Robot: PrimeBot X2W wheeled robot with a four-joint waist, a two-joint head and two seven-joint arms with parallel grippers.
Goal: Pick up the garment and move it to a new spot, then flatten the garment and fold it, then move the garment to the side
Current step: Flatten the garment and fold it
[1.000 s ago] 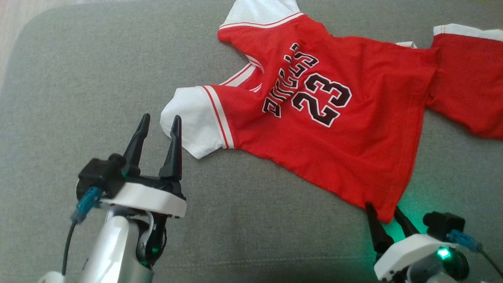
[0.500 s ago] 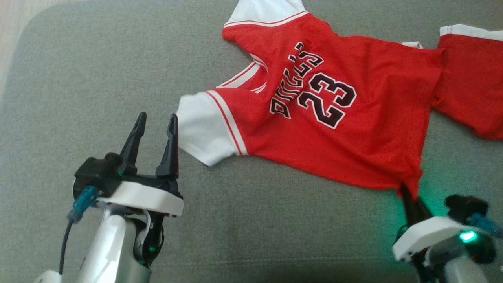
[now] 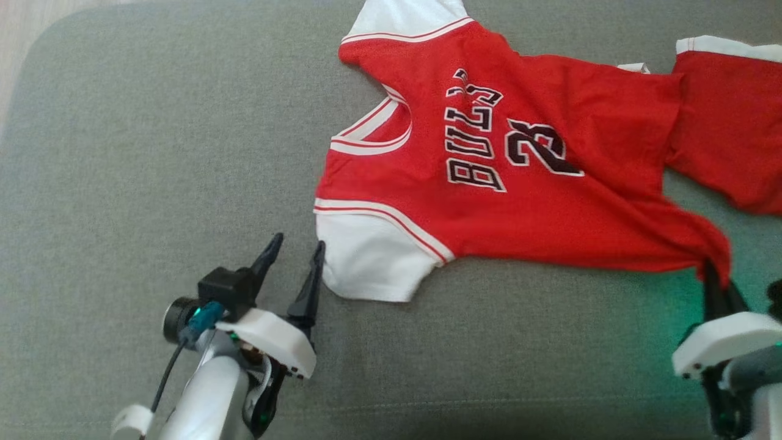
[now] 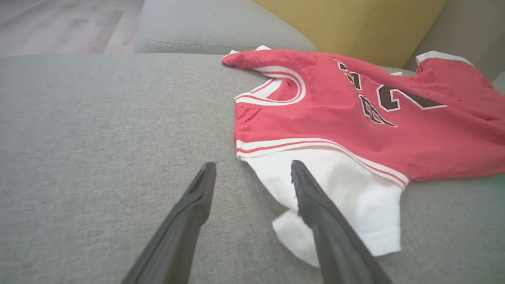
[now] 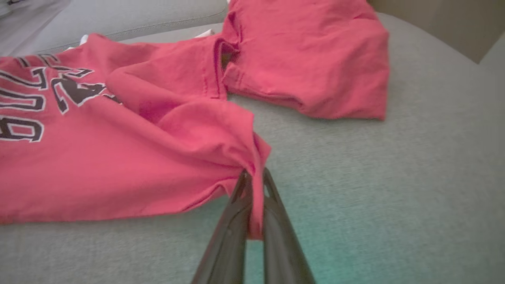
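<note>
Pinching the jersey [image 3: 519,208] hem corner, right gripper [image 5: 254,175] can drag it. Left gripper [image 3: 299,242] spread wide at sleeve [image 3: 372,263] edge, ready to grab.

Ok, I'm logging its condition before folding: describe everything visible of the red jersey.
The red jersey lies lettering-up and creased on the grey cushion. Thin fabric, white sleeves with red-striped trim, black white-edged lettering, number partly folded. The right end effector is shut on its bottom corner, pulling it taut; the open left end effector has one finger over the near sleeve.
</note>
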